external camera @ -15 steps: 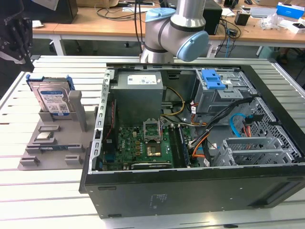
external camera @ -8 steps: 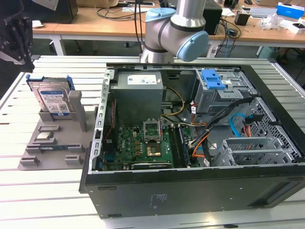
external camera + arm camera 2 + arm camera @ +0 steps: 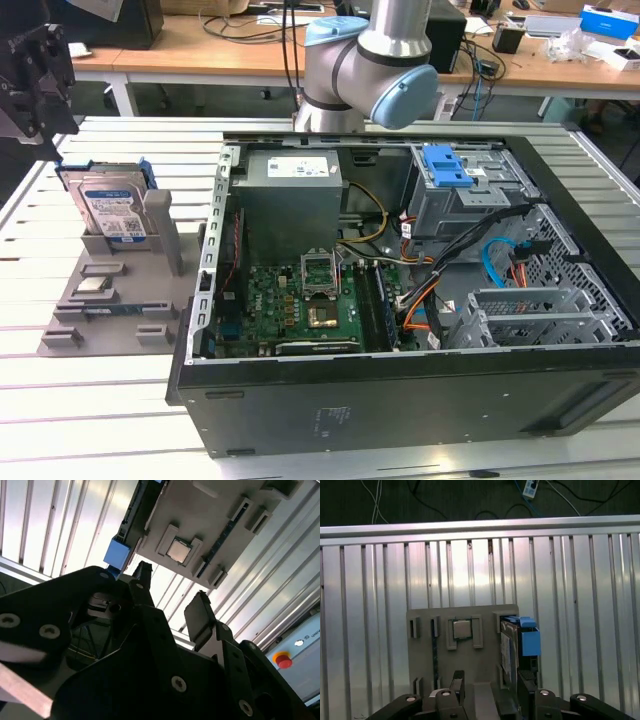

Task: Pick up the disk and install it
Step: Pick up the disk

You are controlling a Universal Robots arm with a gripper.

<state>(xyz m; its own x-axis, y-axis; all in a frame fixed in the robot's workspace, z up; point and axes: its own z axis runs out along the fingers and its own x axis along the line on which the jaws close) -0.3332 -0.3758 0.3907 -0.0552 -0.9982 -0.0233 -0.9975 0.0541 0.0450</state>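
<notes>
I see my gripper (image 3: 491,676) spread wide and empty, hanging above the grey holder (image 3: 422,655) and apart from the disk (image 3: 511,645). The disk stands on edge in a slot at one end of the holder, framed by its blue bracket (image 3: 530,641). Its blue-and-white label (image 3: 108,214) carries print too small for me to read. The open computer case (image 3: 400,400) sits just beside the holder on the exterior view's right. Bare slatted table (image 3: 100,420) lies along the holder's other edges.

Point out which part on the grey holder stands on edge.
The blue-framed disk: it stands on edge in a slot of the holder, while the square chip lies flat in its recess.
</notes>
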